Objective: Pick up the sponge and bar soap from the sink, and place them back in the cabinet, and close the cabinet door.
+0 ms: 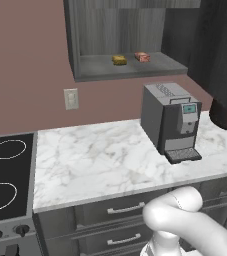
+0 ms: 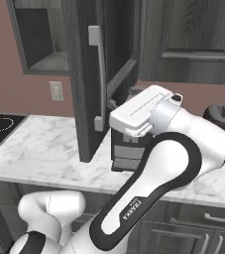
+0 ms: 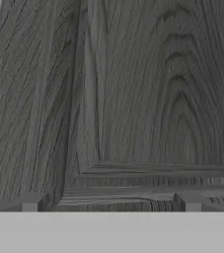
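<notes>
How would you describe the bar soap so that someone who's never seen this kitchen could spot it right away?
Find the open wall cabinet above the marble counter, left of the coffee machine. On its grey shelf lie two tiny blocks side by side. The bar soap is the flat pinkish-brown one on the right; the sponge beside it is mustard yellow and lumpy.

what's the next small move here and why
Probably push the cabinet door toward shut. The sponge and bar soap already lie on the cabinet shelf, the door stands open, and the open gripper faces its wood panel up close, holding nothing.
</notes>
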Controlling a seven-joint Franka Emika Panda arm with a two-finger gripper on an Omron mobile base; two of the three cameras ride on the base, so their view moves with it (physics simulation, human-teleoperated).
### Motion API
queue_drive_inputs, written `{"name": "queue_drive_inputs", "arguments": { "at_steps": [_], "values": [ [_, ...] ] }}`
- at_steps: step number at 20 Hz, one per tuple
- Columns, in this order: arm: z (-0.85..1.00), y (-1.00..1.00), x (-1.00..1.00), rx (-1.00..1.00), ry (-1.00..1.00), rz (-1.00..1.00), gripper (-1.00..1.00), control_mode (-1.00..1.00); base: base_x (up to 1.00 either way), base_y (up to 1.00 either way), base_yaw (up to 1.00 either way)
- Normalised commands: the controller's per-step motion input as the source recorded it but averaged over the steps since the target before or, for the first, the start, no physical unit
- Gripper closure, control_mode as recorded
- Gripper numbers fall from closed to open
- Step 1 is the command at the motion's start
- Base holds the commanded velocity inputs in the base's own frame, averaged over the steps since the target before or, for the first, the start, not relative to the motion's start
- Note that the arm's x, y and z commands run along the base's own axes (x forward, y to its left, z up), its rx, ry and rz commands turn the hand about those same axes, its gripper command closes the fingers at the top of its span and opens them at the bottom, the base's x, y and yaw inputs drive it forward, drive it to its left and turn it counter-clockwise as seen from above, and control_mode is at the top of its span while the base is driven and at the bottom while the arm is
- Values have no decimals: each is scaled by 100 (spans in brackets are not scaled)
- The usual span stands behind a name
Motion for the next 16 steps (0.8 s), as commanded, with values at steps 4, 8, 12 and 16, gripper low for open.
{"name": "queue_drive_inputs", "arguments": {
  "at_steps": [4,8,12,16],
  "values": [
    [0,40,0,0,0,0,-100,-100,0,0,0],
    [0,45,10,0,0,0,-100,-100,0,0,0],
    [0,45,17,0,0,0,-100,-100,0,0,0],
    [0,48,23,0,0,0,-100,-100,0,0,0]
  ]
}}
